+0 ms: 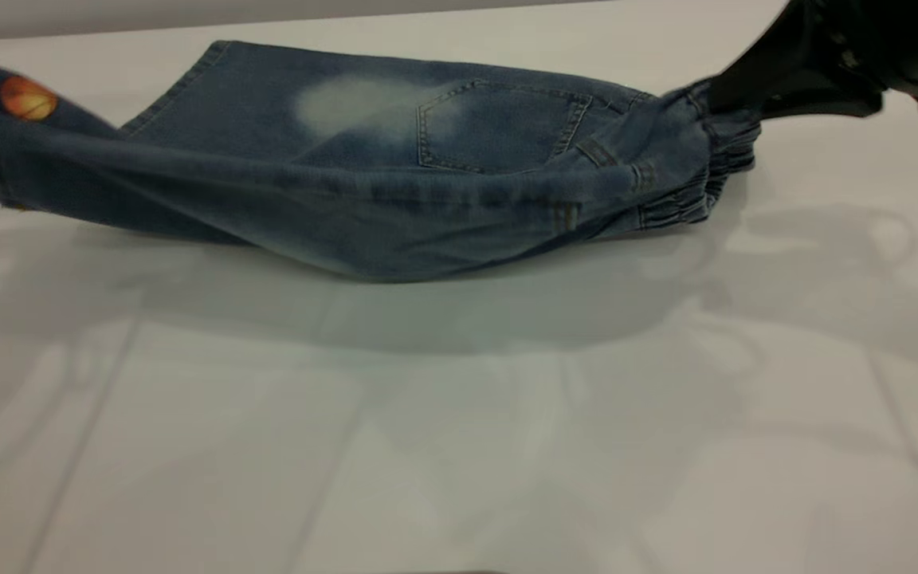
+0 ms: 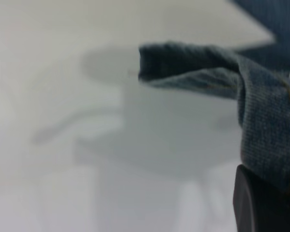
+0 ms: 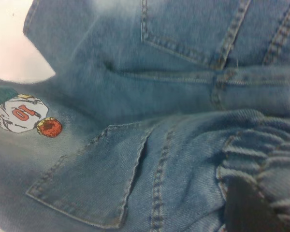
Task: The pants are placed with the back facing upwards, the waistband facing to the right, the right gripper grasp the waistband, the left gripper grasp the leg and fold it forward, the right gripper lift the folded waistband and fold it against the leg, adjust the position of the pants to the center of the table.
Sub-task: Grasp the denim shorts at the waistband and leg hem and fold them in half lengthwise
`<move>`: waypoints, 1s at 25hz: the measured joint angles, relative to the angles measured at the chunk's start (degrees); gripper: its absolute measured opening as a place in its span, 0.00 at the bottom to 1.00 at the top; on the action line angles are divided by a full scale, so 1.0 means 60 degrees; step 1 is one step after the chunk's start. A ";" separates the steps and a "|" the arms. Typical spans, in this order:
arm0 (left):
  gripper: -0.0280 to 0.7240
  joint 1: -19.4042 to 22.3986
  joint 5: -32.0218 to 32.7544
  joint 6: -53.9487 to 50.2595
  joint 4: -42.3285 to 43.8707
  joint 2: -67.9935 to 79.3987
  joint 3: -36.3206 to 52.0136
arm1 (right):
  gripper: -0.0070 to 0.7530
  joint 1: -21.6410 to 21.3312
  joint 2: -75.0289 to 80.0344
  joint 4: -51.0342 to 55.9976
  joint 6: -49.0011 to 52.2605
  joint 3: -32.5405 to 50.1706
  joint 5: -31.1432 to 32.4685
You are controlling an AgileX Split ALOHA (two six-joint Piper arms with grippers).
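On the white tabletop (image 1: pixel 459 446), right tool (image 1: pixel 738 96) at 2 o'clock clamps the waistband (image 1: pixel 698 183), left tool (image 2: pixel 261 205) at 9 o'clock grips the printed leg (image 1: pixel 21 108); both should lift evenly, keeping the denim taut.

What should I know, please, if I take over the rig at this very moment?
Right end effector: shut on the waistband, lifted at the exterior view's right.
Left end effector: shut on the leg, raised at the left.
Pants: near half hangs between both over the table; far half lies flat.
Done: both grasps. Left: finish first fold, fold waistband onto leg, centre.
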 joint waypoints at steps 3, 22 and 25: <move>0.09 0.0000 -0.0781 0.0009 -0.0007 0.0638 -0.0292 | 0.06 0.0000 0.0588 0.0054 0.0034 -0.0644 -0.0010; 0.09 -0.0593 -0.5137 0.0038 -0.0026 0.3773 -0.2465 | 0.06 -0.0474 0.2592 0.1752 -0.0956 -0.2822 -0.1245; 0.09 -0.0593 -0.5806 0.0038 -0.0014 0.4236 -0.2474 | 0.06 -0.0474 0.2822 0.1818 -0.1257 -0.2982 -0.1462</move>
